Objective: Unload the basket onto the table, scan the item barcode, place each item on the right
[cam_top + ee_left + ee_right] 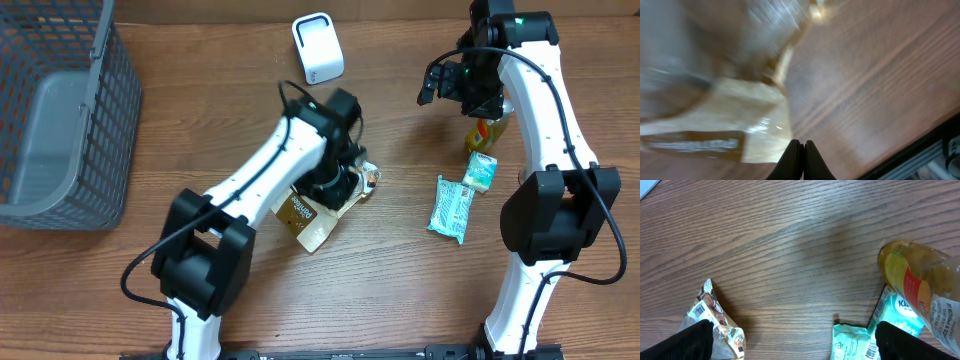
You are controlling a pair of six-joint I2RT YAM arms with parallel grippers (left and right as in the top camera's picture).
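Overhead: snack pouch [305,220] lies mid-table under the left gripper [340,190], long axis running lower-left to upper-right. Left arm is nearer by far. Scanner [317,47] sits well apart toward the table's far edge, with bare wood between. Basket [100,60] is off to the left, out of the way.

Left wrist: fingertips [795,155] pressed together, pouch edge just beside them - can't tell if any film is pinched.

Right wrist: right gripper [790,342] spread wide and empty - bottle [920,280] and tissue pack [852,342] close by.
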